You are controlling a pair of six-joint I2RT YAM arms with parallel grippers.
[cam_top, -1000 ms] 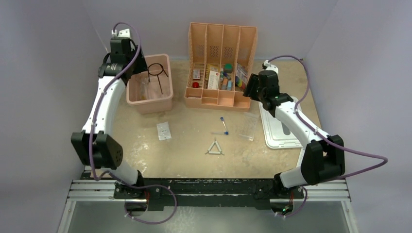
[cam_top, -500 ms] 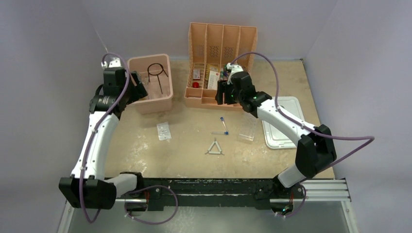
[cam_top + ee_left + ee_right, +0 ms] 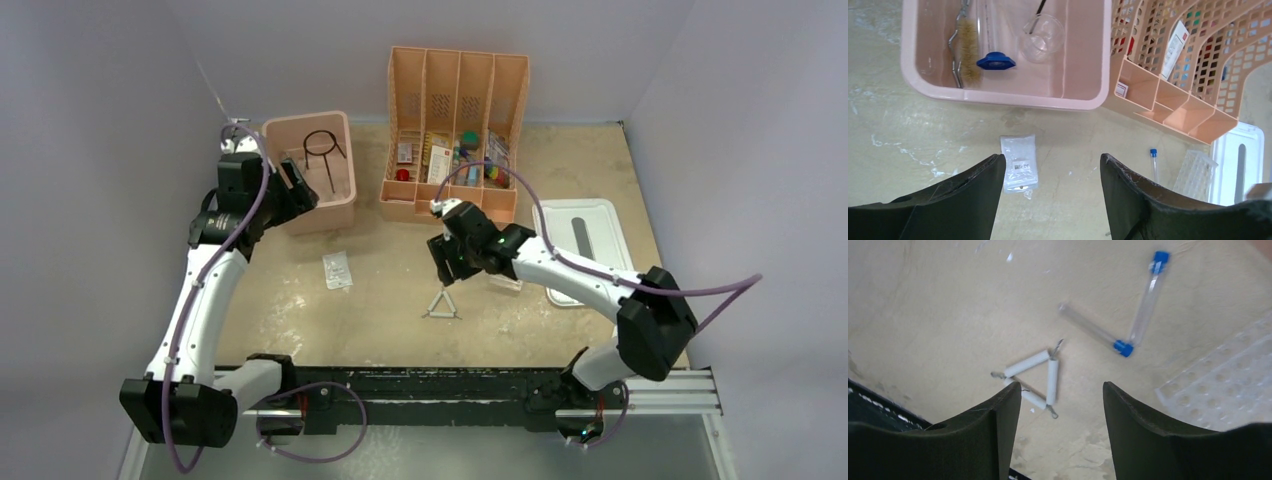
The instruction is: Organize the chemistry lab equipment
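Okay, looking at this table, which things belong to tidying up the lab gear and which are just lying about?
Belongs to the job:
white triangle
blue-capped tubes
clear tube rack
clear packet
pink bin

Just lying about:
orange divider rack with its colourful small items
white lid

White triangle (image 3: 1052,381) lies flat on the table (image 3: 948,300) beside two blue-capped tubes (image 3: 1146,302) that meet end to end. Clear rack (image 3: 1228,385) is nearby, clear packet (image 3: 1019,162) apart.
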